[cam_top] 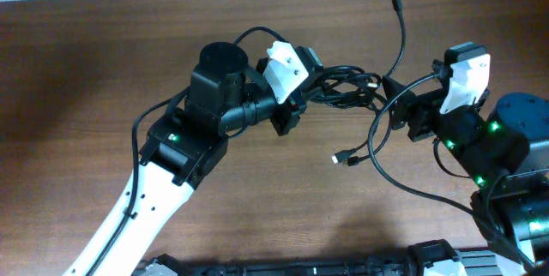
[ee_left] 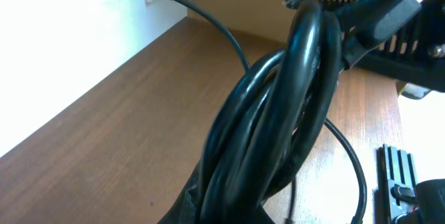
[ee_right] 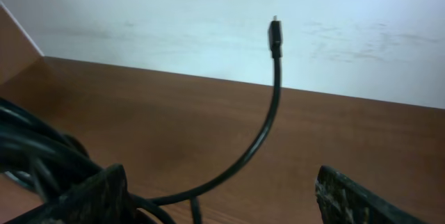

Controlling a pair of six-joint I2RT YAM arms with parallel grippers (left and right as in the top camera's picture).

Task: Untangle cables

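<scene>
Black cables (cam_top: pixel 343 86) — brown table (cam_top: pixel 103 45)

Over the brown wooden table (cam_top: pixel 103 45) are loose black cables (cam_top: pixel 345 87), several plugs.

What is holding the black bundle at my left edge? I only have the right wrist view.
Observer: The left jaws are shut on the cable bundle; it hangs lifted between the two arms.
Operator: I see one plug sticking up. Any other loose ends?
Observer: Yes, a silvery plug hangs above the table, on the arm-base side of the bundle.
Operator: Any slack near my arm?
Observer: The long loop there is the right arm's own camera cable, not part of the bundle.
</scene>
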